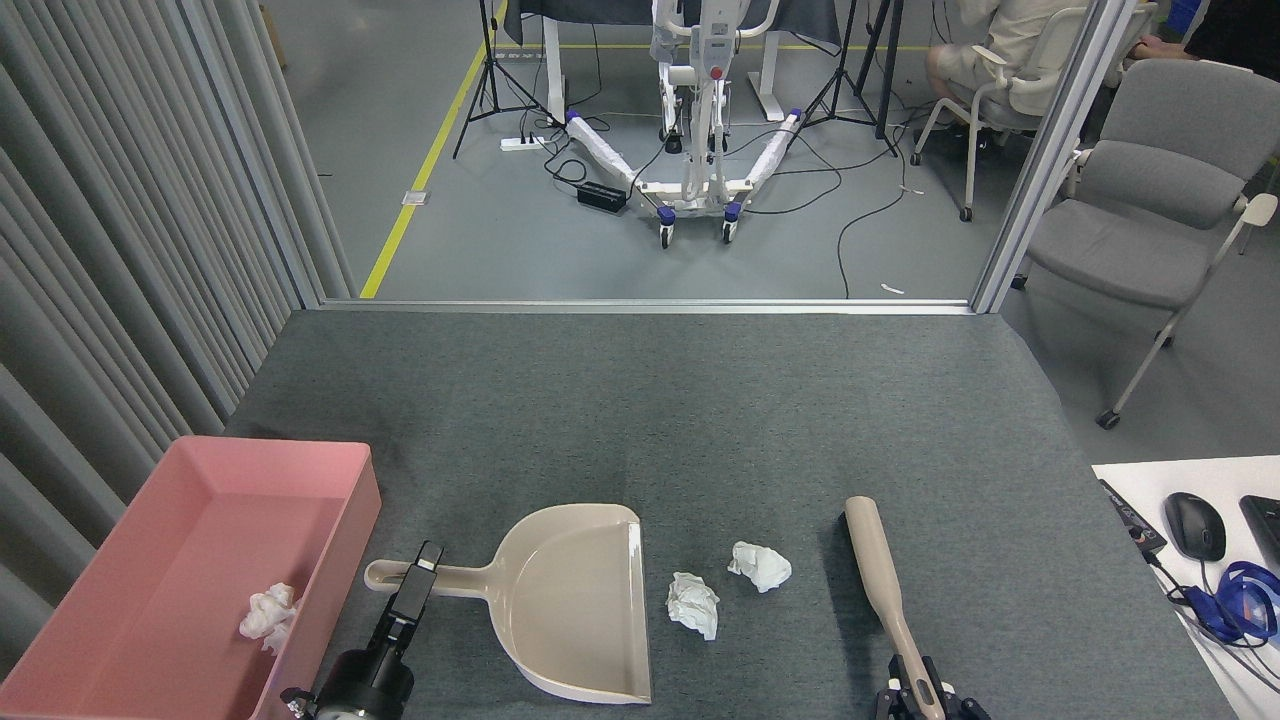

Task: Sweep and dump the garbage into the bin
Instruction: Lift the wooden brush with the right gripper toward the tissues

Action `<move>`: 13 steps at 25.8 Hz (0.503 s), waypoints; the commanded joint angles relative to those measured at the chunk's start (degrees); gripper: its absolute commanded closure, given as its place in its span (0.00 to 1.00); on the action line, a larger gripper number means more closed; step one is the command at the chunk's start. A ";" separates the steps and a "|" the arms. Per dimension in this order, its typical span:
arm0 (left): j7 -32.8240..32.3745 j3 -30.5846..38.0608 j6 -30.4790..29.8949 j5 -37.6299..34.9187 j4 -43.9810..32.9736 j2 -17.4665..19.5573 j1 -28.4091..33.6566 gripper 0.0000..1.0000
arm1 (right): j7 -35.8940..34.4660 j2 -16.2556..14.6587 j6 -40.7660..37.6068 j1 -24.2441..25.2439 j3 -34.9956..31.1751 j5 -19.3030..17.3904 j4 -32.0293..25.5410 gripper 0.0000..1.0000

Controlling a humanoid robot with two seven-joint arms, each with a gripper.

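Two garbage wads of white tissue lie on the grey carpet, one [693, 603] just right of the beige dustpan [580, 600], the other [760, 565] a little farther right. A third wad [268, 612] lies inside the pink bin [150, 540] at the lower left. My left gripper [425, 562] sits over the dustpan's handle; it looks thin and dark, and its jaws cannot be made out. At the bottom edge, my right gripper [922, 695] is shut on the handle of the beige brush [875, 570], which points away from me.
A grey curtain [120, 250] runs along the left. The carpet ends at a metal strip [640, 305]. A white table at the lower right holds a mouse [1195, 525] and a coiled blue cable [1245, 600]. A grey chair [1150, 200] stands at the right; a seated person [1000, 40] is far back.
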 commanded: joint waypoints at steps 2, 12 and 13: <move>-0.01 0.00 -0.72 -0.08 0.37 -0.08 -0.03 0.24 | 0.52 -0.17 -1.33 -0.04 0.00 -0.10 -0.02 0.95; 0.34 -0.09 -0.89 -0.34 0.45 -0.08 -0.12 0.37 | 3.33 -0.26 -6.08 1.02 1.58 0.78 -4.86 1.00; 0.34 -0.09 -0.89 -0.34 0.45 -0.08 -0.12 0.38 | 5.26 -0.53 -6.70 1.02 2.20 0.78 -5.03 1.00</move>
